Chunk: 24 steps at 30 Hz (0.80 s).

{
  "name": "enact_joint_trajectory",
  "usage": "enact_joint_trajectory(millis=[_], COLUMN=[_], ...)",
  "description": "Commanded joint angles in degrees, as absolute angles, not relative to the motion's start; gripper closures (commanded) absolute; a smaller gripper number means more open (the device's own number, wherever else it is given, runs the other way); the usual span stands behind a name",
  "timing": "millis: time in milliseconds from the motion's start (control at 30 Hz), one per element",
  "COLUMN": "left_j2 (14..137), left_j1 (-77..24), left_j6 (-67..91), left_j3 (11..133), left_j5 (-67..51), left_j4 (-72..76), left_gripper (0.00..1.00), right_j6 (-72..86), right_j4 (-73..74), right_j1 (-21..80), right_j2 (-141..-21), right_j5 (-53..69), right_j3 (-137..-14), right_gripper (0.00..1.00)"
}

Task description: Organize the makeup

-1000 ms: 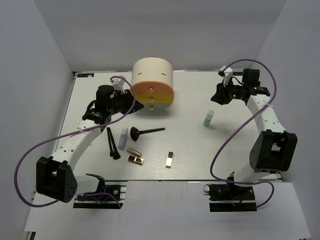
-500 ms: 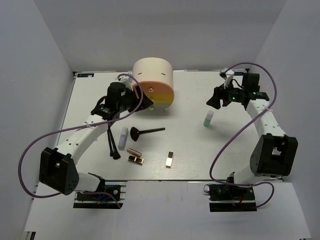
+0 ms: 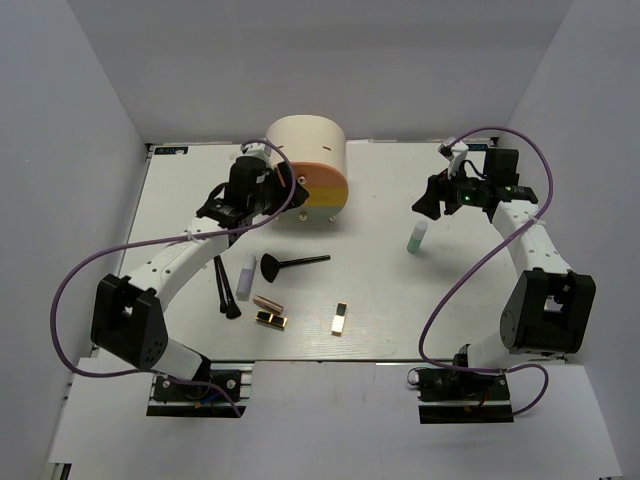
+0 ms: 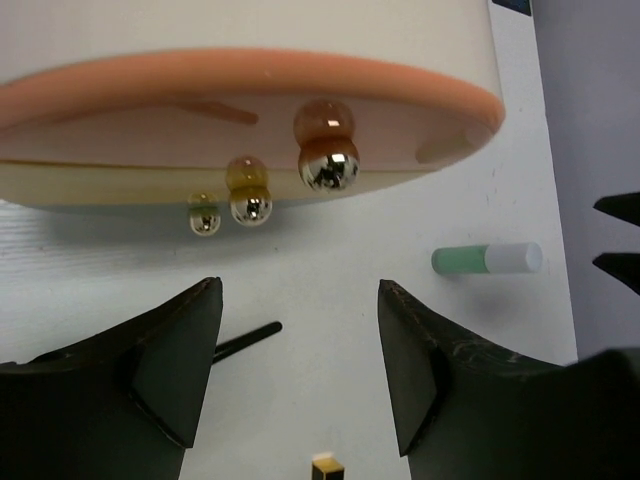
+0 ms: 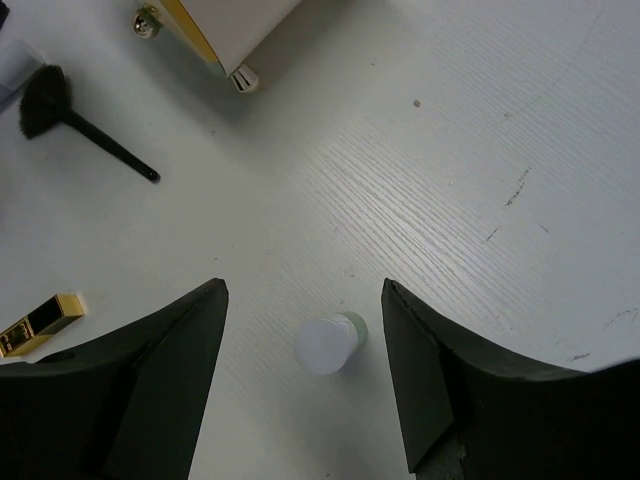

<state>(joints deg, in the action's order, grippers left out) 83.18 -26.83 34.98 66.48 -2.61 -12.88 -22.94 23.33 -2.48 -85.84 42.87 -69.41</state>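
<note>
My left fingers (image 4: 300, 335) are spread wide, gripping nothing, before the cream drawer box (image 3: 305, 150). Its drawers (image 4: 250, 150) are shut and their contents hidden. My right fingers (image 5: 300, 315), also released, hover over the upright mint-green bottle (image 5: 328, 344) on the desk (image 3: 390, 300). The black brushes (image 3: 226, 290), white tube (image 3: 247, 272), copper lipstick (image 3: 267, 302) and gold-and-black cases (image 3: 271, 319) lie loose outside the box.

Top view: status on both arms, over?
Left gripper open, facing drawer knobs. Right gripper open, aimed down at upright mint-green bottle. Nothing held, nothing blocking.
</note>
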Motion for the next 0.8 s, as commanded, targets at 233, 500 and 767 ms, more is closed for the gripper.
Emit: enact_joint_trajectory(millis=[233, 500, 767], left_j2=[87.9, 91.8, 94.4], left_j1=[-27.2, -27.2, -27.2], left_j6=[35.4, 35.4, 35.9], left_j3=[71.2, 75.3, 77.9], left_j5=[4.0, 3.4, 3.2], left_j4=[-9.7, -8.4, -7.5], left_gripper=[0.31, 0.38, 0.45], right_j6=[-22.2, -22.1, -22.0], right_j4=[20.8, 20.8, 20.5], right_j1=[-2.4, -2.4, -2.4], right_j2=[-83.8, -84.6, -84.6], right_j5=[44.0, 43.9, 43.6], right_j3=[-68.3, -68.5, -67.9], right_gripper=[0.32, 0.33, 0.33])
